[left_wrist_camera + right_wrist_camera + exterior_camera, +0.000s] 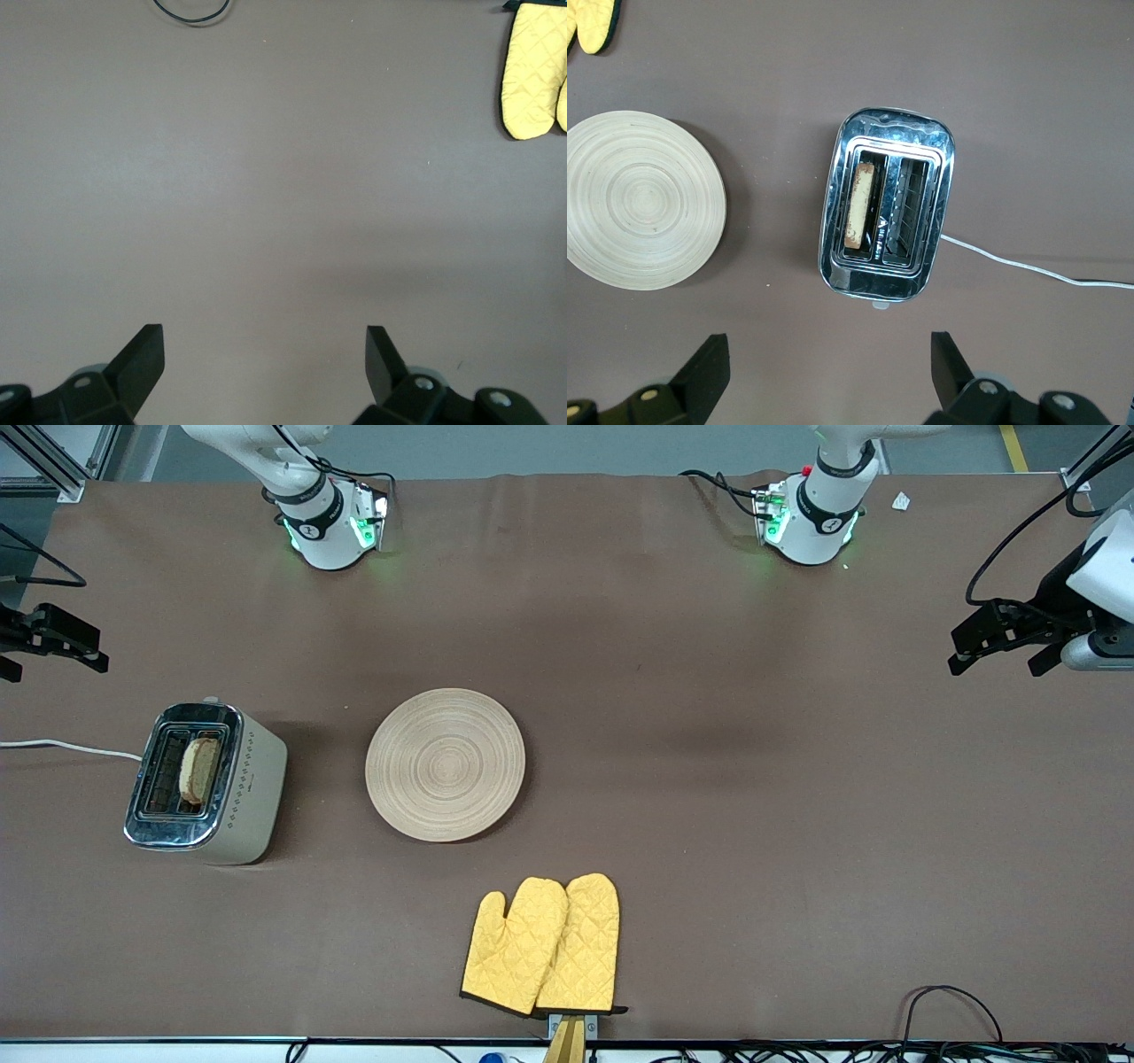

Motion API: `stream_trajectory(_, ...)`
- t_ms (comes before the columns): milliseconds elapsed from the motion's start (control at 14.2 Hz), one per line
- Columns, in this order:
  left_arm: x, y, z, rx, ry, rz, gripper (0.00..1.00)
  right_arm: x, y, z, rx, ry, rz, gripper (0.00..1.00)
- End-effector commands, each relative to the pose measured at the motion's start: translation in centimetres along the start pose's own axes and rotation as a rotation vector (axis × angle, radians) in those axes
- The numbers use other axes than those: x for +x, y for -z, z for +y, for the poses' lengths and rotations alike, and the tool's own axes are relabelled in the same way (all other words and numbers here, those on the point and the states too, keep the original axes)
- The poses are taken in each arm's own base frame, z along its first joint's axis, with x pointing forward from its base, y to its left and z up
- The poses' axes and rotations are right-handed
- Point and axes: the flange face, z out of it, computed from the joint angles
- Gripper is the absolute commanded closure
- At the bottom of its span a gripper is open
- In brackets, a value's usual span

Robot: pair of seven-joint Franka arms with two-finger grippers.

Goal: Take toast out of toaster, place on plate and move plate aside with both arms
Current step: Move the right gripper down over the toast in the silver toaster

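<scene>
Front view: oven mitts nearest the camera, then the plate, bare, beside the toaster with the toast in its slot. Right gripper and left gripper hang wide apart above the table.

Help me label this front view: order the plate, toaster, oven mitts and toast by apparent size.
1. Plate, largest.
2. Toaster and pair of oven mitts: look alike in area, so unranked.
3. Toast, smallest, standing in a toaster slot.
</scene>
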Motion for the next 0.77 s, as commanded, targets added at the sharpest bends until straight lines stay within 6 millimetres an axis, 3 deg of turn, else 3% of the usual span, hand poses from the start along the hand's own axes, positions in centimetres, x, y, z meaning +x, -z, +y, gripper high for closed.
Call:
stream_trajectory(0, 0.1, 0.5, 0.3, -0.009, 0.007, -0.014, 0.00, -0.5, 0.3, 0.0, -0.023, -0.005, 0.008, 0.00)
stream_trajectory(282, 0.4, 0.7, 0.3, -0.007, 0.006, -0.010, 0.00, -0.1, -0.1, 0.7, -0.037, -0.019, 0.000, 0.00)
stream_trajectory(352, 0.4, 0.6, 0.1, -0.008, 0.011, -0.011, 0.00, 0.4, -1.8, 0.7, -0.014, -0.021, -0.025, 0.00)
stream_trajectory(563, 0.4, 0.8, 0.0, -0.008, 0.001, -0.008, 0.00, 2.6, -10.7, 1.7, -0.004, -0.031, -0.029, 0.00)
stream_trajectory(704, 0.2, 0.7, -0.4, -0.009, -0.011, -0.040, 0.00, 3.0, -14.5, 1.7, -0.002, -0.029, -0.034, 0.00)
